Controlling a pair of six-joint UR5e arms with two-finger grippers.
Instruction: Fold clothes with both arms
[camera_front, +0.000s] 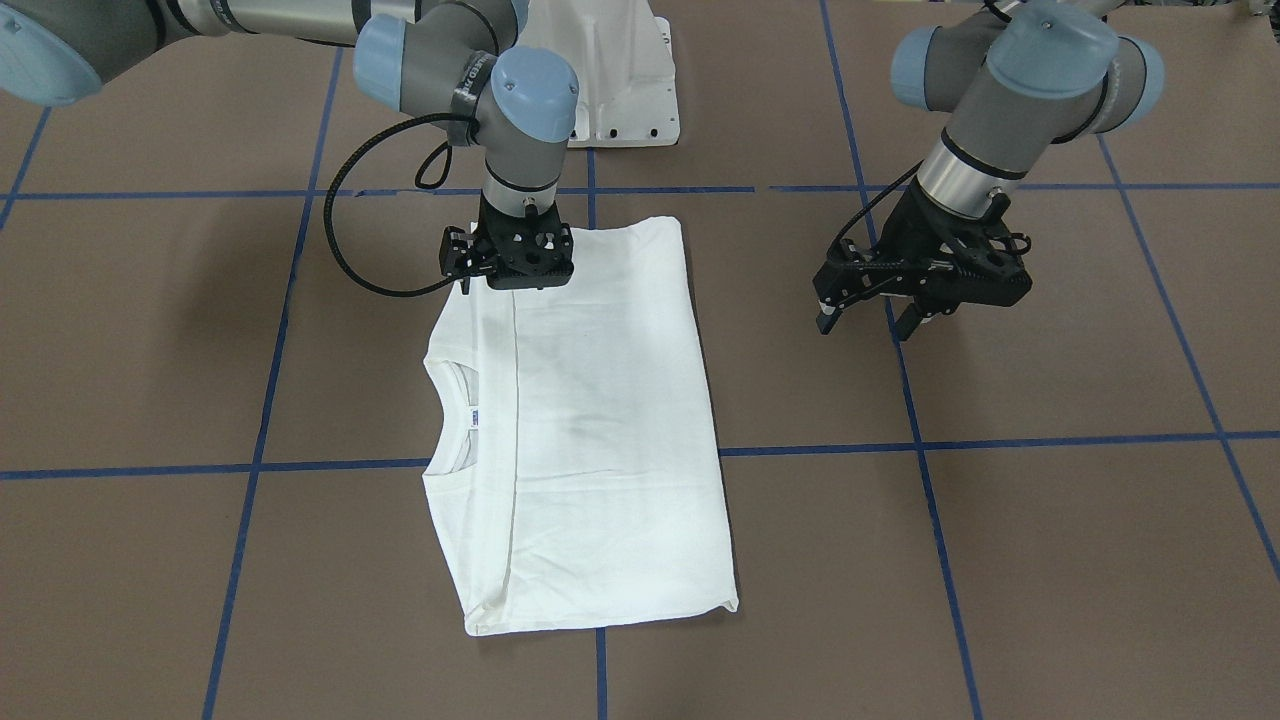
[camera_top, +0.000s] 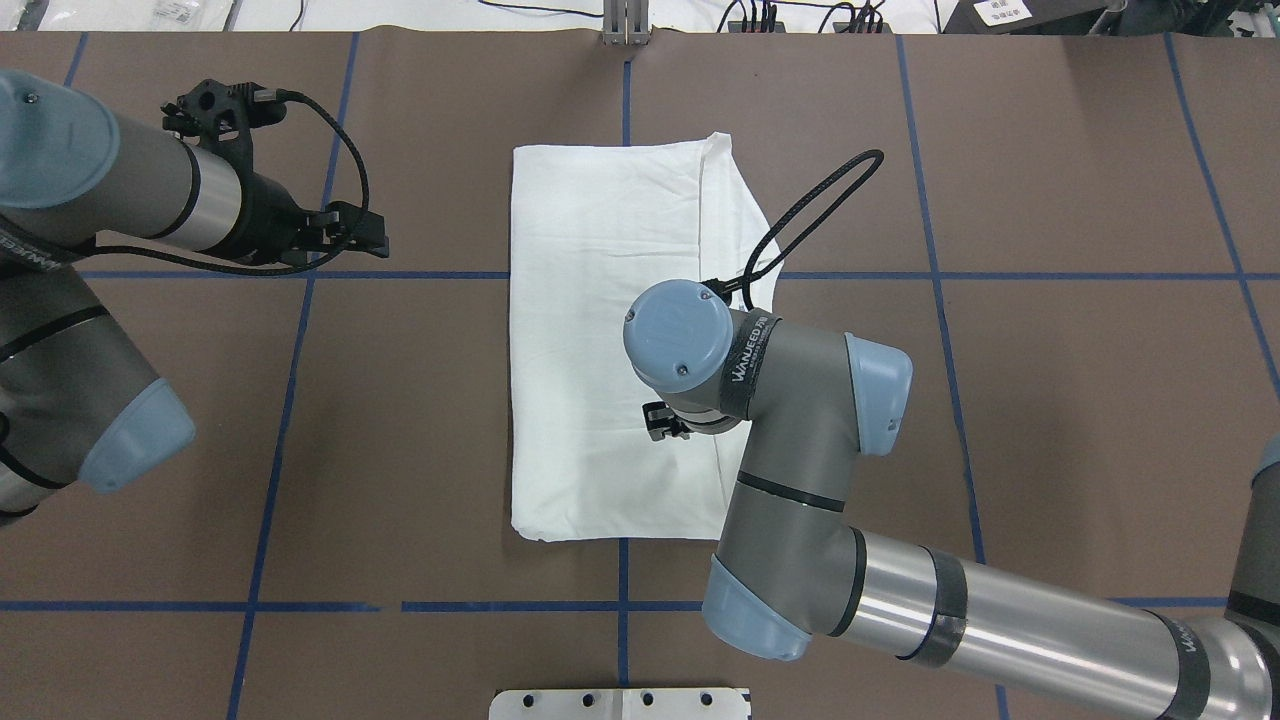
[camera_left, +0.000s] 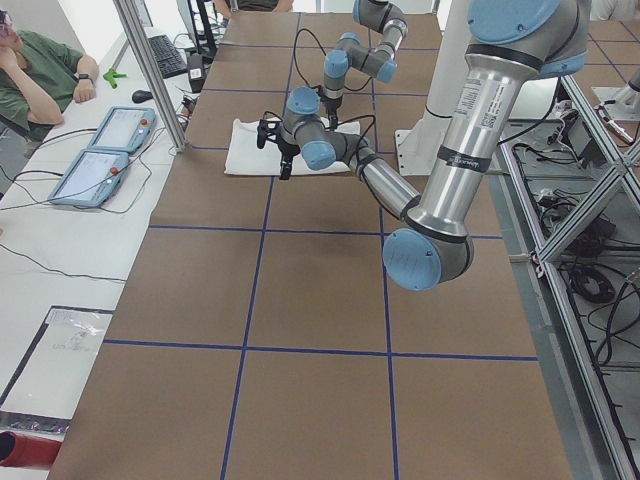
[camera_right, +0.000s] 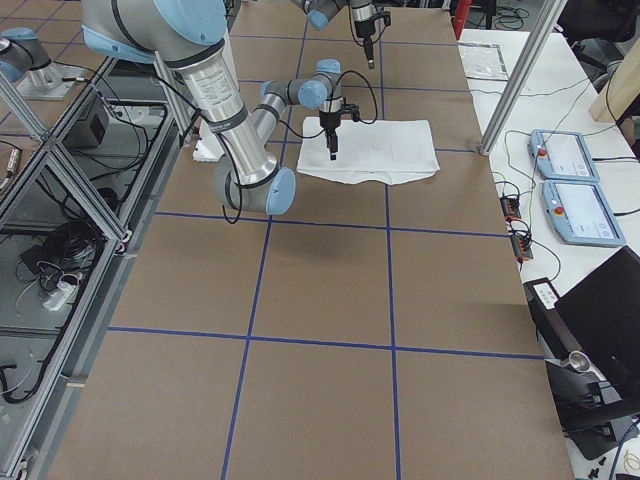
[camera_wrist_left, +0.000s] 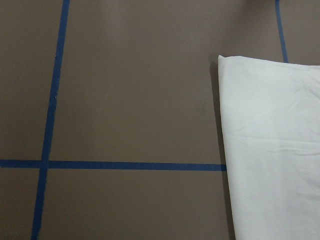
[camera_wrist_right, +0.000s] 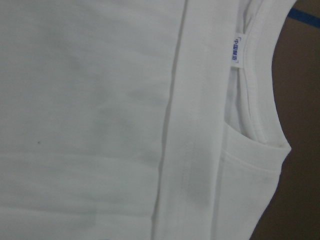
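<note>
The white shirt (camera_front: 590, 430) lies flat on the brown table, folded into a long rectangle, with its collar and small label (camera_front: 475, 416) on the side toward my right arm. My right gripper (camera_front: 510, 275) hovers over the shirt's end nearest the robot base; its fingers are open. The right wrist view is filled by the shirt (camera_wrist_right: 100, 120) and its collar (camera_wrist_right: 255, 100). My left gripper (camera_front: 865, 325) hangs open and empty above bare table beside the shirt. The left wrist view shows the shirt's folded corner (camera_wrist_left: 270, 150).
Blue tape lines (camera_front: 920, 440) divide the brown table into squares. The white pedestal base (camera_front: 620, 80) stands behind the shirt. A person (camera_left: 40, 70) sits by two tablets (camera_left: 100, 150) on a side bench past the table's far edge.
</note>
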